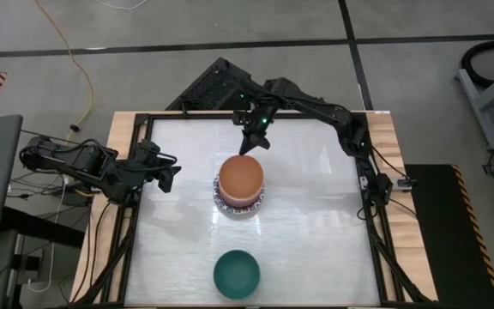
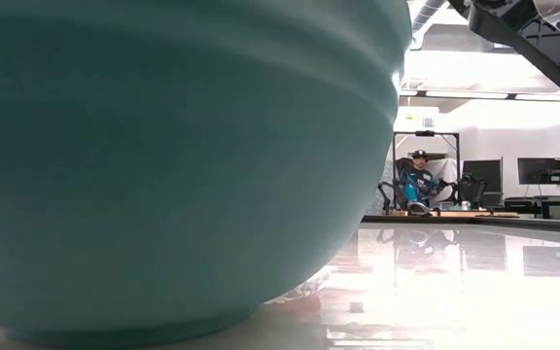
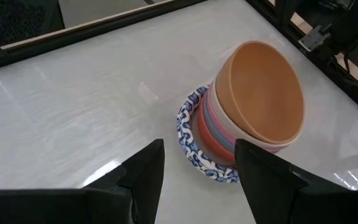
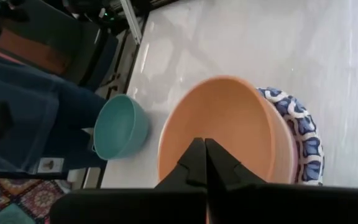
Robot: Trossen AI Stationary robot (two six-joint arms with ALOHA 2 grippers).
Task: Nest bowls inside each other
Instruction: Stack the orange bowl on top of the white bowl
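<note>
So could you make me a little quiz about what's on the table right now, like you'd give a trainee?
1. True or false: the green bowl is already nested in the stack.
2. Which bowl sits on top of the stack? A) pink B) orange C) blue
3. Fill in: the right gripper is at the stack's far rim with its fingers ____, while the left gripper waits open beside the stack.

Key:
1. False: it stands alone near the table's front edge.
2. B, the orange bowl.
3. Shut.
</note>
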